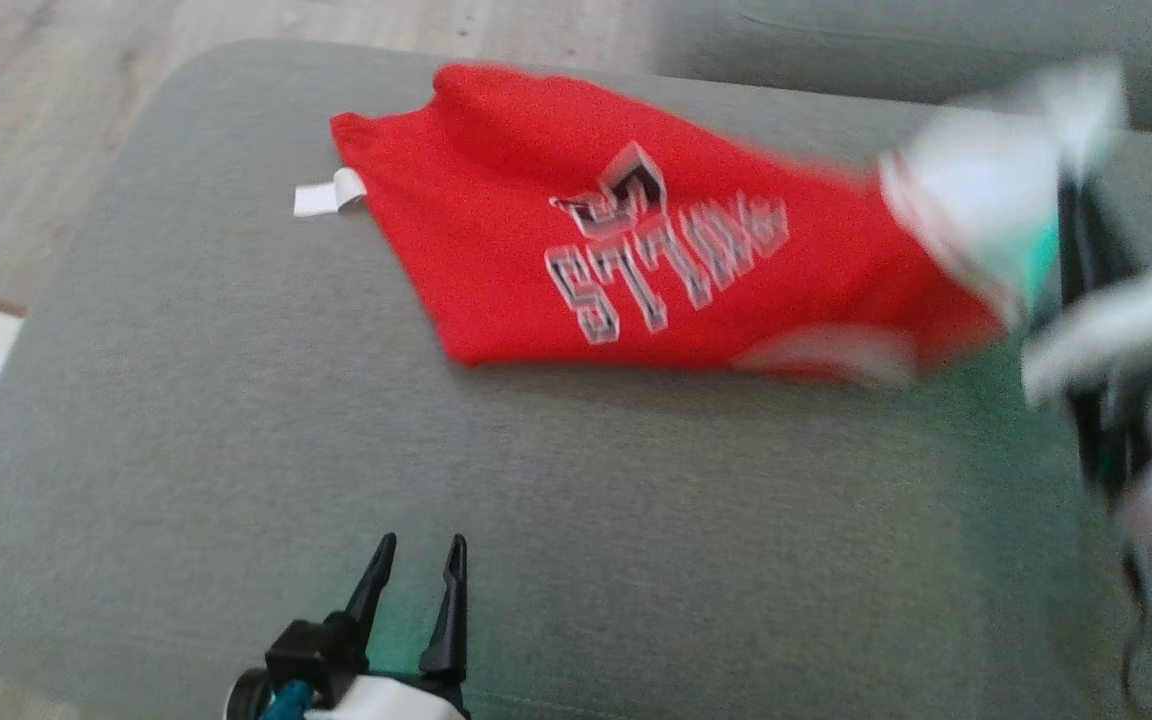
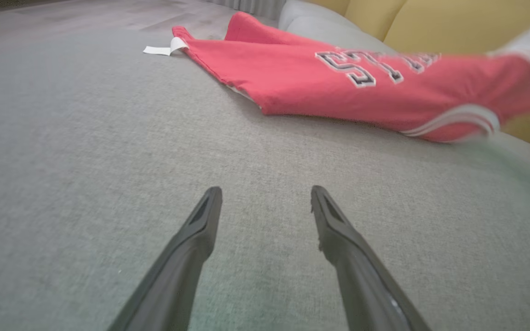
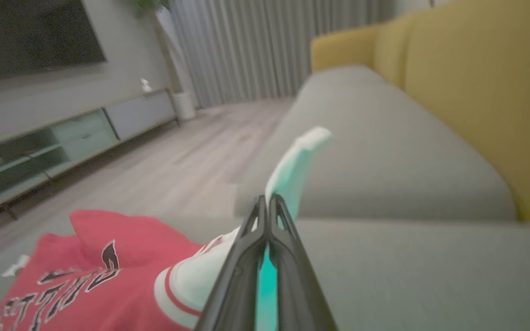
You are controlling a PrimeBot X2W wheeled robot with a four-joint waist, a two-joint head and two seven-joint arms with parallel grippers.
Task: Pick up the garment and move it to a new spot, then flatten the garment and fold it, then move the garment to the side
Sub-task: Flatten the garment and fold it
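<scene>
1. Nearest, my left fingers [image 2: 266,191] stand wide apart and empty over the grey sofa cushion [image 2: 85,161].
2. Beyond them the red jersey [image 1: 576,230] lies on the cushion, with a white tag [image 1: 326,195] at its left end.
3. My right fingers [image 3: 267,202] are pinched together on the jersey's white-trimmed right end, which is raised off the cushion.
</scene>
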